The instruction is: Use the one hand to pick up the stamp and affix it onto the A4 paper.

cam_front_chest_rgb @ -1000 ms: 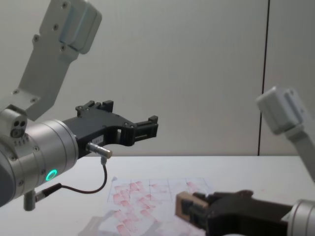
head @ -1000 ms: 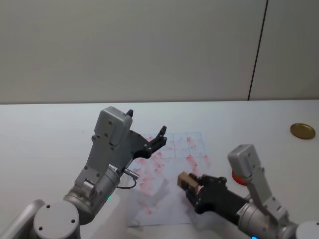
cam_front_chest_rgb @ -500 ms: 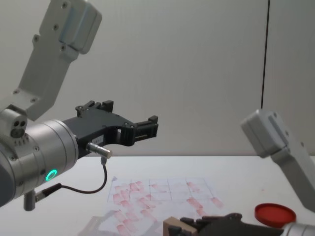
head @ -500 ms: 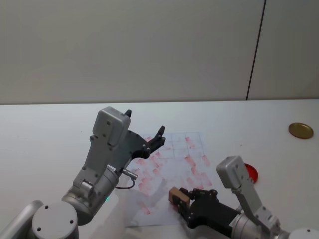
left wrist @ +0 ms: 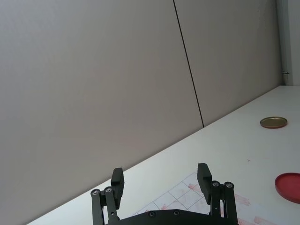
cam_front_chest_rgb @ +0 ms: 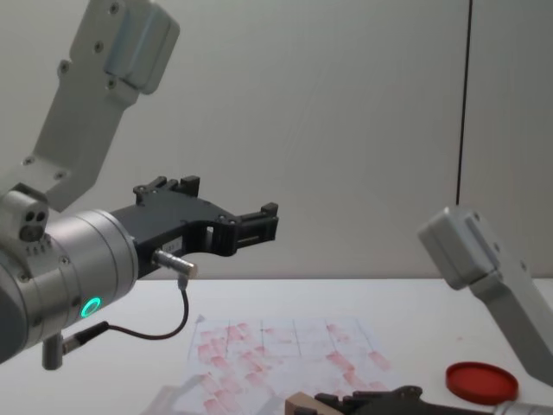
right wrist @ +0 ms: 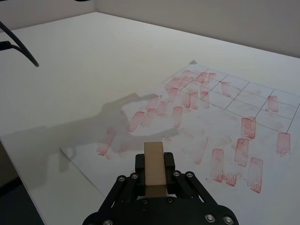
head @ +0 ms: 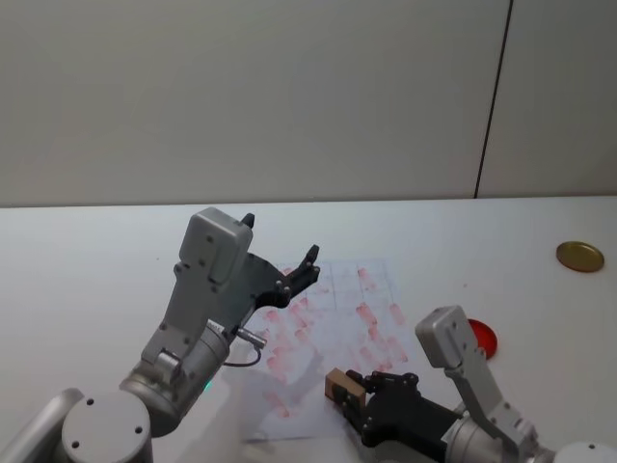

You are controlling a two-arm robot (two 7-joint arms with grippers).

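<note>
Right claw [right wrist: 154, 177] clamps the stamp [right wrist: 154, 161] over the A4 paper [right wrist: 220, 129] by its front edge; left claw [left wrist: 161, 174] gapes.

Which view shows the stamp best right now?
The right wrist view: the stamp sits centred, clamped in the right hand over the A4 paper. The head view shows it small at that hand's tip; the chest view, just its top at the bottom edge. The left hand idles raised above the paper.

Left end effector [head: 281, 238] raised over A4 paper [head: 337, 326] left side; red ink pad [head: 481, 337] beside right edge.
</note>
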